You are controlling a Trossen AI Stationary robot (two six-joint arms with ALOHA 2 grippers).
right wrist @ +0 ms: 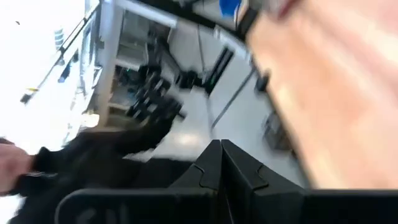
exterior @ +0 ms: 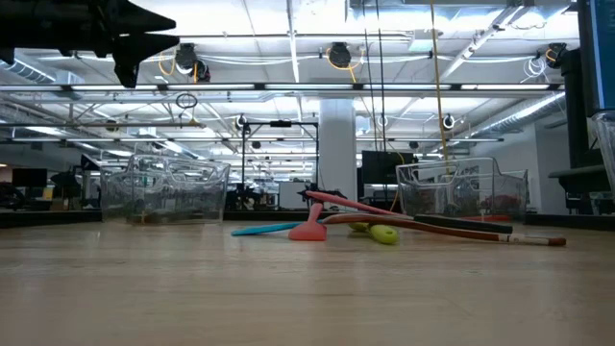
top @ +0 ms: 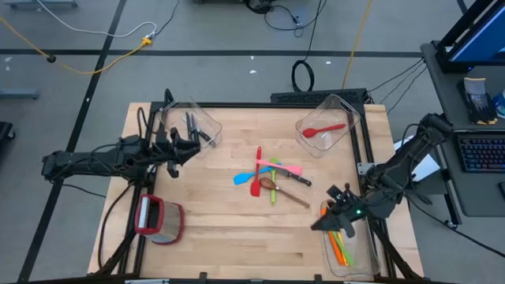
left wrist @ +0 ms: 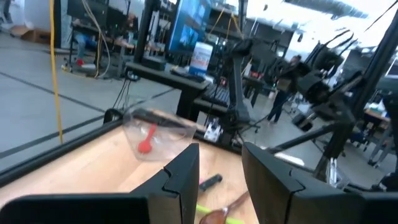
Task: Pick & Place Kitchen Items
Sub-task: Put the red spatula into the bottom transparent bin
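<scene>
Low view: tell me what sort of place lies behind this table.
Probably a robotics lab or workshop: an open hall with exposed ceiling trusses, hanging cables and a computer desk with a keyboard beside the wooden table.

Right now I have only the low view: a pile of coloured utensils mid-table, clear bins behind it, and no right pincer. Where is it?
Observer: The right pincer is shut with nothing showing between its fingers. It is at the edge of a clear plastic bin in the near right corner.
Operator: Anything in that bin?
Observer: Yes, orange and green slim utensils lie inside.
Operator: And the left pincer?
Observer: The left pincer is open and empty, beside the far left clear bin, which holds black-handled knives.
</scene>
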